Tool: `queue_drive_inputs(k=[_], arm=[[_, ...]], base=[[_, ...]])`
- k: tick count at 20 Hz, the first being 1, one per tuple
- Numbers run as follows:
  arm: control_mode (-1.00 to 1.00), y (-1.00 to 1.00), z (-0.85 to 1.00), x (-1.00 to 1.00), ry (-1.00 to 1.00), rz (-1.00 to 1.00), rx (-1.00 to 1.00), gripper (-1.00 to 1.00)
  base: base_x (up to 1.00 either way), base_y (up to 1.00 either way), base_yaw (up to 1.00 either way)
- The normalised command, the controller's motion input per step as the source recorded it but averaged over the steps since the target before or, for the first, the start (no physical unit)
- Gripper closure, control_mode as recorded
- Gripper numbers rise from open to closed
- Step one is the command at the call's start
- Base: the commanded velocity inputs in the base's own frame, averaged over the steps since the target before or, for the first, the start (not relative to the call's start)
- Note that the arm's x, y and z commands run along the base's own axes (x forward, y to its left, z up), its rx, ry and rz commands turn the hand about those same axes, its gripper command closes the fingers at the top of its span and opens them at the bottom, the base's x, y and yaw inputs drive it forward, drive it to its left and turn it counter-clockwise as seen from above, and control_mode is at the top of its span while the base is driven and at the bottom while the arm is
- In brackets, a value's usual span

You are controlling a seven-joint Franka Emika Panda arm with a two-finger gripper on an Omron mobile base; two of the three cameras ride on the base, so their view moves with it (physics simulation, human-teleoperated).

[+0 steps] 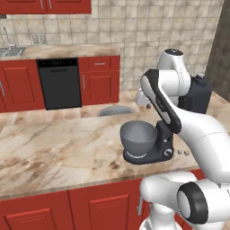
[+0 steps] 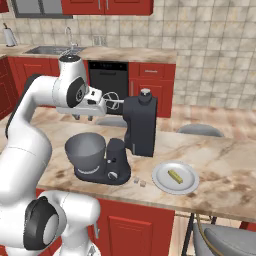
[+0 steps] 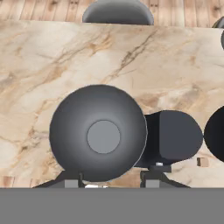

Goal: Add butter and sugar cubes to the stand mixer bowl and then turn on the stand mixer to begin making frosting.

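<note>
Hovering above the deep grey metal stand mixer bowl [image 3: 98, 133], the half-open, empty two-finger gripper [image 3: 114, 179] must next fetch the small yellow butter stick [image 2: 175, 175] from the flat white plate [image 2: 161, 181].

stand mixer bowl [image 2: 85, 148]: grey, upright | stand mixer [image 2: 139, 126]: head tilted up | 2 sugar cubes [image 2: 138, 182]: beside base
</note>
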Motion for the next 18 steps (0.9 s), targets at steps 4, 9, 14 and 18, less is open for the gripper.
queue_drive_inputs(k=[4, 9, 14, 18], arm=[[1.00, 0.04, 0.00, -0.12, 0.00, 0.00, 0.00, -1.00], [1.00, 0.00, 0.00, 0.00, 0.00, 0.00, 0.00, -1.00], [1.00, 0.00, 0.00, 0.00, 0.00, 0.00, 0.00, -1.00], [1.00, 0.00, 0.00, 0.00, 0.00, 0.00, 0.00, -1.00]], base=[[-0.03, 0.03, 0.00], [-0.01, 0.42, 0.00], [0.09, 0.56, 0.00], [0.23, 0.59, 0.00]])
